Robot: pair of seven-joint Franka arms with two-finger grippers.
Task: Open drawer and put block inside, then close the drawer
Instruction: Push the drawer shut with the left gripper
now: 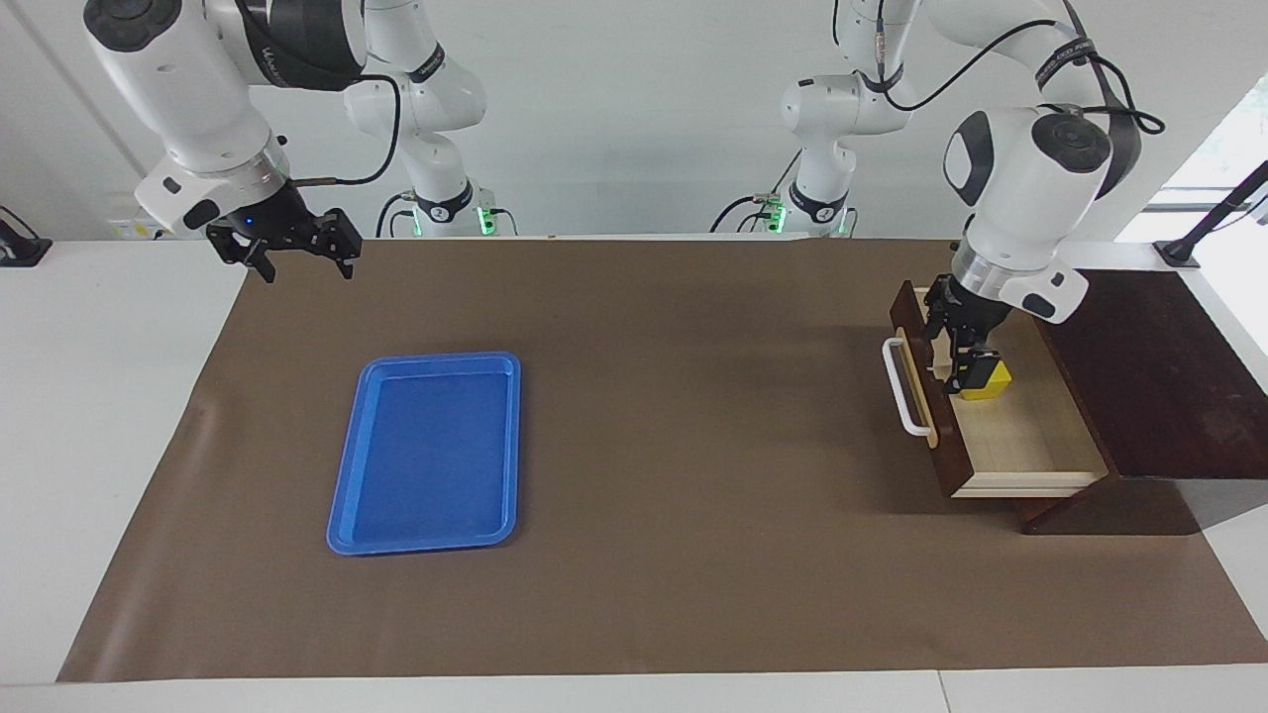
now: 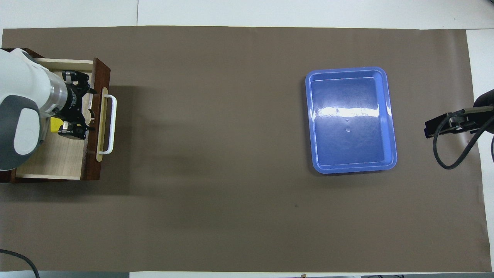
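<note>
Here: brown mat (image 1: pixel 644 416) covers white table (image 1: pixel 99 396), white wall.

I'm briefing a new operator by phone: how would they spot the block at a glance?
Find the dark wooden drawer, pulled open at the left arm's end of the table. Inside, on its pale floor, the block sits right at the left gripper. It is the only bright yellow thing, a cube far smaller than the blue tray.

White arms (image 1: pixel 1030 178), black hands (image 1: pixel 297 243), seemingly black cables (image 1: pixel 951 84)

White wall (image 1: pixel 634 119), bright window (image 1: pixel 1223 149), brown-matted table (image 1: pixel 693 594).
</note>
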